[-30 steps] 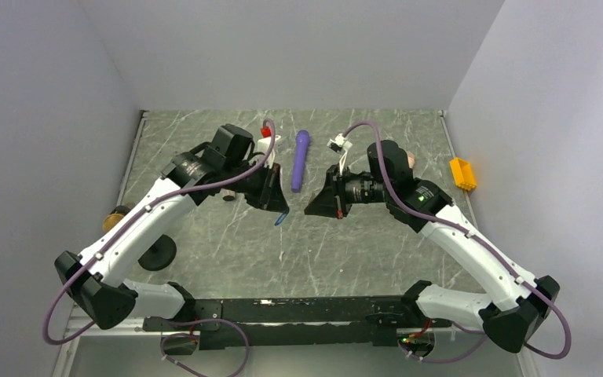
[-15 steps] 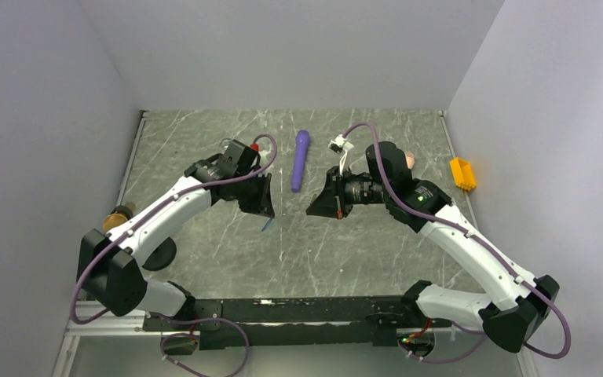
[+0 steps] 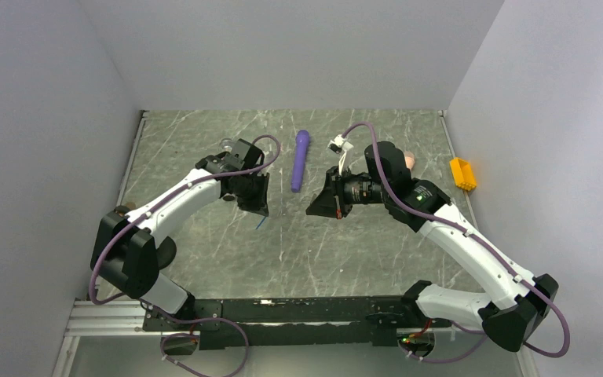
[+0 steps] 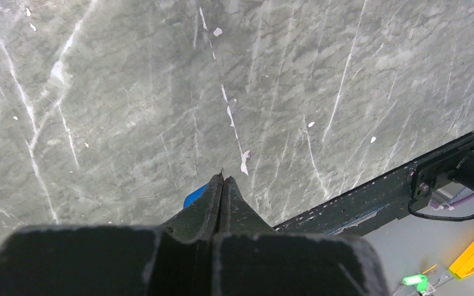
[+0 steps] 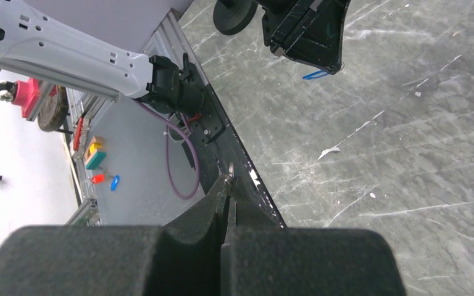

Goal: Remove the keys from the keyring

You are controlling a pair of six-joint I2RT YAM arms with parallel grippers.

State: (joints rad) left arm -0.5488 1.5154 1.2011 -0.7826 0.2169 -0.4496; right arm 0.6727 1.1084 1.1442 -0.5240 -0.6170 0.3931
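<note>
My left gripper (image 3: 257, 207) hangs over the middle left of the table, jaws shut on the keyring (image 3: 261, 223), whose blue tag dangles below the fingertips. In the left wrist view the gripper (image 4: 223, 179) is pressed shut, and the blue tag (image 4: 192, 195) peeks out left of the fingers. My right gripper (image 3: 315, 210) is held a short way to the right, apart from the left one. Seen from the right wrist, it (image 5: 228, 180) is shut on a tiny grey metal key (image 5: 230, 168) that sticks out of the tips. That view also shows the keyring (image 5: 315, 74) under the left gripper.
A long purple wand (image 3: 300, 159) lies on the table behind the two grippers. A peach cylinder (image 3: 411, 159) shows behind the right arm. A yellow bin (image 3: 462, 173) sits at the right wall. A black round object (image 3: 163, 250) lies by the left arm's base.
The left gripper has drawn left, away from the right gripper, with the blue tag hanging from it. The right arm has hardly moved.
</note>
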